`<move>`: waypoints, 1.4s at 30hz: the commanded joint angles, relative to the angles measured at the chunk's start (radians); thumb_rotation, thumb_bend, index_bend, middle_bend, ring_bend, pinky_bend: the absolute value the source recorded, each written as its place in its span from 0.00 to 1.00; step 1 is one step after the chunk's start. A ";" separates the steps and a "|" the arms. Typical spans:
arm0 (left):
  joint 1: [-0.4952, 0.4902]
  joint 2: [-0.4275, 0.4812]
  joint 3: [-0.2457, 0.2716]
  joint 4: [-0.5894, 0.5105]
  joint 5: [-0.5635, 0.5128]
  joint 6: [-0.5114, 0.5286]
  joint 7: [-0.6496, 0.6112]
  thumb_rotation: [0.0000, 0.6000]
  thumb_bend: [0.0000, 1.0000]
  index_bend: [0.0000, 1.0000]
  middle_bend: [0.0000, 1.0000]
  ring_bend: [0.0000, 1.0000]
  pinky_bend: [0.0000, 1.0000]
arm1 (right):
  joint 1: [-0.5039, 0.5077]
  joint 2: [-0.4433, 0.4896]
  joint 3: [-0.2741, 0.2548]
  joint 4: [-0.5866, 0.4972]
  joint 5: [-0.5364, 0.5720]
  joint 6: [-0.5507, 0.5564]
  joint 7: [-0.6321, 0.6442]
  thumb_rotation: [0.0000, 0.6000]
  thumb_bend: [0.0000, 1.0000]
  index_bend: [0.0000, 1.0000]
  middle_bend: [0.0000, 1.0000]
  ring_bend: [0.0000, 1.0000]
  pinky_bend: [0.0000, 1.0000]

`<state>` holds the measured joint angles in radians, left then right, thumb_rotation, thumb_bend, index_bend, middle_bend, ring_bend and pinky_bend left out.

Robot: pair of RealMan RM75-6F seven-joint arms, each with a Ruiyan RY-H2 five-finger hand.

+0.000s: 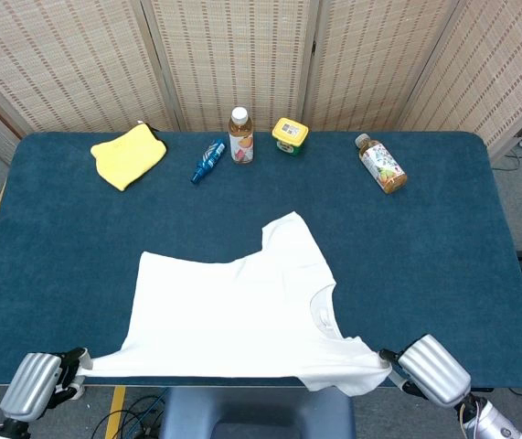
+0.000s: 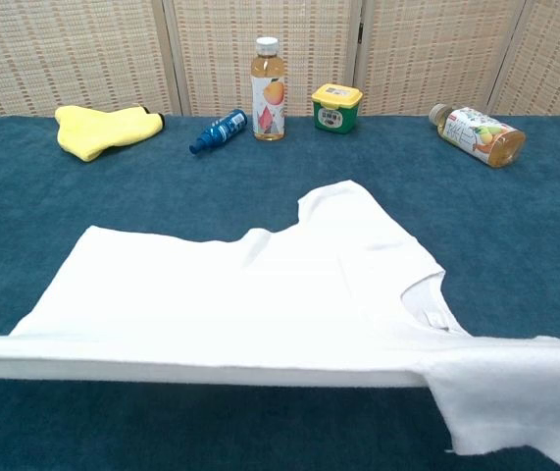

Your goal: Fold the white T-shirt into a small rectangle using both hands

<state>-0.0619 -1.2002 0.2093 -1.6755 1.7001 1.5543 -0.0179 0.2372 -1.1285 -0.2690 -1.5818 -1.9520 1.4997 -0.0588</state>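
Observation:
The white T-shirt [image 1: 242,315] lies on the blue table [image 1: 443,265] with its near edge lifted and stretched taut past the table's front edge. My left hand [image 1: 37,384] pinches the near left corner of the shirt at the bottom left of the head view. At the bottom right, my right hand [image 1: 430,369] pinches the near right corner, by the hanging sleeve. In the chest view the T-shirt [image 2: 250,304] fills the foreground, its raised edge running across the frame; neither hand shows there.
Along the far edge lie a yellow cloth [image 1: 129,154], a blue tube [image 1: 208,160], an upright juice bottle [image 1: 239,134], a yellow-lidded green jar [image 1: 290,134] and a tea bottle [image 1: 380,164] on its side. Woven screens stand behind.

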 commanded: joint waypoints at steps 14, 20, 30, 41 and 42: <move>0.082 0.017 0.045 -0.024 0.049 0.030 0.027 1.00 0.60 0.63 0.88 0.81 0.87 | -0.082 0.021 -0.044 0.031 -0.058 0.051 0.031 1.00 0.59 0.70 0.97 1.00 1.00; 0.093 0.014 0.035 -0.021 0.052 0.027 0.036 1.00 0.60 0.63 0.88 0.81 0.87 | -0.099 0.009 -0.039 0.041 -0.063 0.053 0.039 1.00 0.59 0.70 0.97 1.00 1.00; 0.048 0.009 -0.026 -0.016 0.014 -0.044 0.051 1.00 0.60 0.63 0.88 0.81 0.87 | -0.094 -0.028 0.001 0.047 -0.025 0.011 0.051 1.00 0.60 0.69 0.97 1.00 1.00; -0.100 -0.013 -0.152 -0.023 -0.082 -0.233 0.120 1.00 0.60 0.62 0.88 0.81 0.87 | -0.070 -0.076 0.070 0.031 0.050 -0.066 0.005 1.00 0.61 0.69 0.97 1.00 1.00; -0.116 -0.017 -0.164 -0.023 -0.096 -0.254 0.127 1.00 0.60 0.62 0.88 0.81 0.87 | -0.066 -0.082 0.076 0.030 0.057 -0.075 0.000 1.00 0.61 0.69 0.97 1.00 1.00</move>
<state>-0.1433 -1.2067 0.0747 -1.6981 1.6349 1.3406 0.0917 0.1658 -1.2034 -0.2005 -1.5484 -1.9024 1.4326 -0.0520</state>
